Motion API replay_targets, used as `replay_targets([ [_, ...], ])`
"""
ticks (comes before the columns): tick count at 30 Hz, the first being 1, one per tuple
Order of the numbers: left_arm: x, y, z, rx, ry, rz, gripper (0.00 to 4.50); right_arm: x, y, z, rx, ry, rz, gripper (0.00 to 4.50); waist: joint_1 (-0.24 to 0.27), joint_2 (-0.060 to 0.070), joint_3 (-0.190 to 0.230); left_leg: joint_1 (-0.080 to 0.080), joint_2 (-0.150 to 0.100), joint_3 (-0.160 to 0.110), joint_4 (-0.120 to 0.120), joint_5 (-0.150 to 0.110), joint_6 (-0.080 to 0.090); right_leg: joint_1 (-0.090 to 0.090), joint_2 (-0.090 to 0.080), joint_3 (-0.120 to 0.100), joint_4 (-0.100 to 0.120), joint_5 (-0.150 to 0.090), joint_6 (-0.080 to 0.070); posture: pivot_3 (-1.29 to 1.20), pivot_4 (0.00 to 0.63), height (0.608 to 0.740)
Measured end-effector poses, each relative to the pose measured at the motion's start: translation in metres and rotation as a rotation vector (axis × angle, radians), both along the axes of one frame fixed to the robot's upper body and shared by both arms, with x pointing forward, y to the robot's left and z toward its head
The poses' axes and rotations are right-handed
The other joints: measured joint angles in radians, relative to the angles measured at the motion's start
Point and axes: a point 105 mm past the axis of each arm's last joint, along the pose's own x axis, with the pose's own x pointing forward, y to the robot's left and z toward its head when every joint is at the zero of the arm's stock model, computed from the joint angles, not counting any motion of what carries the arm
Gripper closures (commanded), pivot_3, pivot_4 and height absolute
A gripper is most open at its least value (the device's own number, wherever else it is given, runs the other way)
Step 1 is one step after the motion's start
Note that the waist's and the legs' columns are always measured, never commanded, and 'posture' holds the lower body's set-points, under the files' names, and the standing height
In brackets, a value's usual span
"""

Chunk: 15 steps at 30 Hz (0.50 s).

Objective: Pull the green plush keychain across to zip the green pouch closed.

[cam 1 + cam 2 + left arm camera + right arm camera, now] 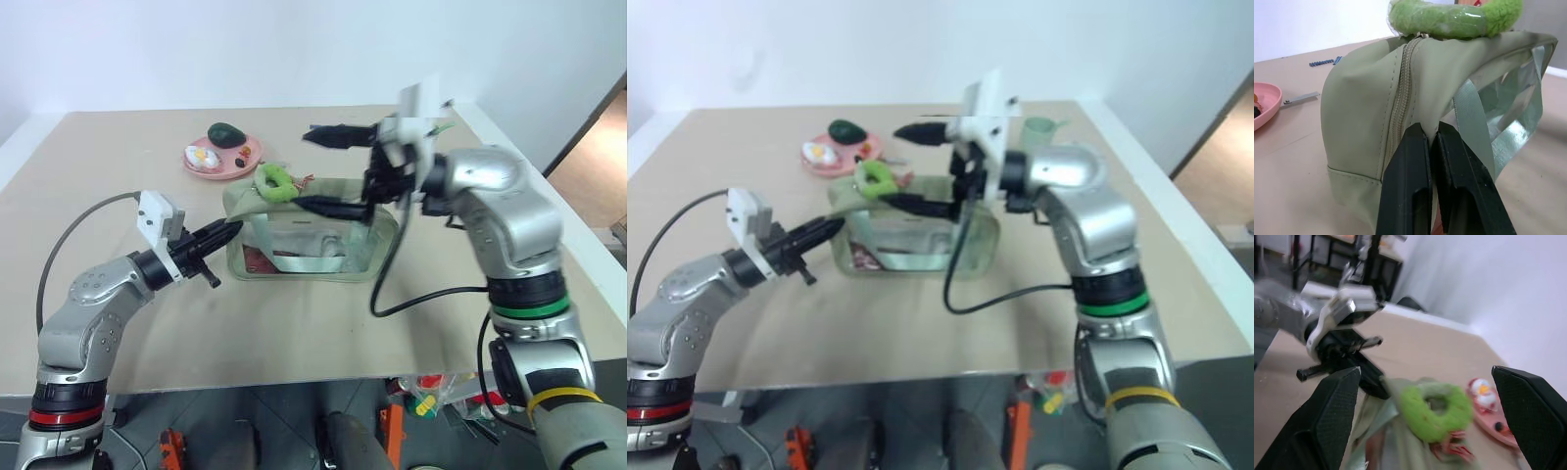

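Pinching the end of the green pouch (pixel 304 230) with my left hand (pixel 227 231), fingers closed on the fabric, I anchor it against the zip's pull. My right hand (pixel 338 171) hangs wide open, empty, over the green plush keychain (pixel 275 182) lying atop the pouch on the table (pixel 294 323).

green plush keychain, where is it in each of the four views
Left eye view: green plush keychain on the green pouch's top, left end.
Right eye view: same spot.
Left wrist view: along the top edge, above the zipper.
Right wrist view: low centre.
Shared landmark: pink plate.
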Motion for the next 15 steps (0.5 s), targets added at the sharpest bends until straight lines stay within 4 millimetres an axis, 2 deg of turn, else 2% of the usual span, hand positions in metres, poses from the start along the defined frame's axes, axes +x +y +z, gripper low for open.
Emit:
replay_targets([
  [5, 0.001, -0.002, 0.000, 0.000, -0.008, 0.007, 4.50, 0.014, 0.006, -0.016, -0.020, 0.032, -0.031, 0.04, 0.003, 0.000, 0.000, 0.000, -0.001, 0.000, 0.000, 0.000, 0.000, 0.000, -0.001, 0.001, -0.001, 0.000, 0.000, 0.00, 0.150, 0.740],
  [9, 0.001, -0.003, 0.000, 0.009, -0.015, 0.015, 4.50, 0.022, 0.007, -0.022, -0.020, 0.048, -0.060, 1.05, 0.003, 0.000, 0.000, 0.000, 0.000, 0.000, 0.000, 0.000, 0.000, 0.000, 0.000, 0.000, 0.000, 0.000, 0.000, 0.00, 0.150, 0.740],
  [11, 0.001, -0.003, 0.000, 0.010, -0.016, 0.015, 4.50, 0.024, 0.008, -0.024, -0.025, 0.054, -0.065, 1.87, 0.003, 0.000, 0.000, 0.000, 0.000, 0.000, 0.000, 0.000, 0.000, 0.000, 0.000, 0.000, 0.000, 0.000, 0.000, 0.00, 0.150, 0.740],
  [15, 0.001, -0.003, 0.000, 0.011, -0.016, 0.016, 4.50, 0.027, 0.010, -0.029, -0.037, 0.062, -0.068, 3.22, 0.003, 0.000, 0.000, 0.000, 0.000, 0.000, 0.000, 0.000, 0.000, 0.000, 0.000, 0.000, 0.000, 0.000, 0.000, 0.00, 0.150, 0.740],
])
